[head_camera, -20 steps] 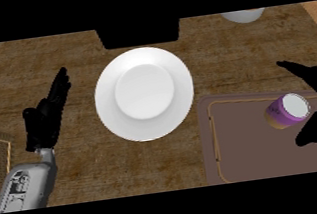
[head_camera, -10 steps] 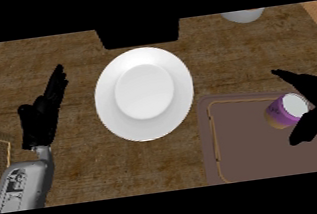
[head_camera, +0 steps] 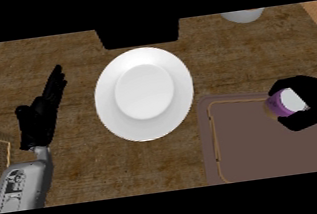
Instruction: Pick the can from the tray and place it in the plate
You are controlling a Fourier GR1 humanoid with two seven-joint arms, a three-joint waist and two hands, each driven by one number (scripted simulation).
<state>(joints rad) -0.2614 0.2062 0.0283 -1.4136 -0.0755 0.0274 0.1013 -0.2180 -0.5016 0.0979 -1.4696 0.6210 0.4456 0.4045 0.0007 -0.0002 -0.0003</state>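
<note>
Purple can [head_camera: 286,103] sits on the brown tray [head_camera: 248,142], right hand [head_camera: 315,98] curled round it; left hand [head_camera: 41,114] spread.

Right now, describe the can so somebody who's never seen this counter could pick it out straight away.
Find the brown tray at the counter's right, beside the big white plate. Near the tray's back edge sits the can, with the black right hand curled round it. It is the only purple-sided thing here, with a pale top.
</note>
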